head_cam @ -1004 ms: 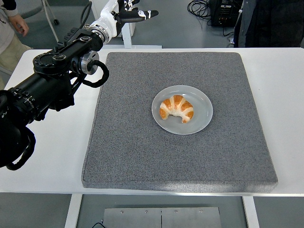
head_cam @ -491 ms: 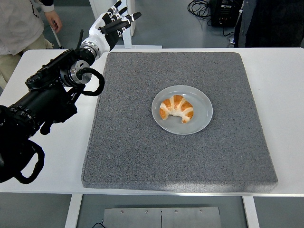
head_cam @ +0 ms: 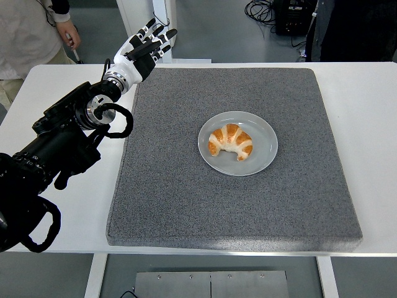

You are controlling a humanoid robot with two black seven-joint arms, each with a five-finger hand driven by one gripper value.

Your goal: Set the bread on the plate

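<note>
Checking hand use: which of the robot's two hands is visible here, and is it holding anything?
Only the left hand, raised at the grey mat's far-left corner, fingers spread, empty. The right hand is out of view.

Black jointed left arm point(head_cam: 59, 146) with looped black cable, white hand point(head_cam: 142, 48) with black-tipped fingers.

We are looking at a white table point(head_cam: 372, 124) that is carrying a grey mat point(head_cam: 186, 186), which is lying flat and covering most of its middle, with bare tabletop showing along the left and right sides.
</note>
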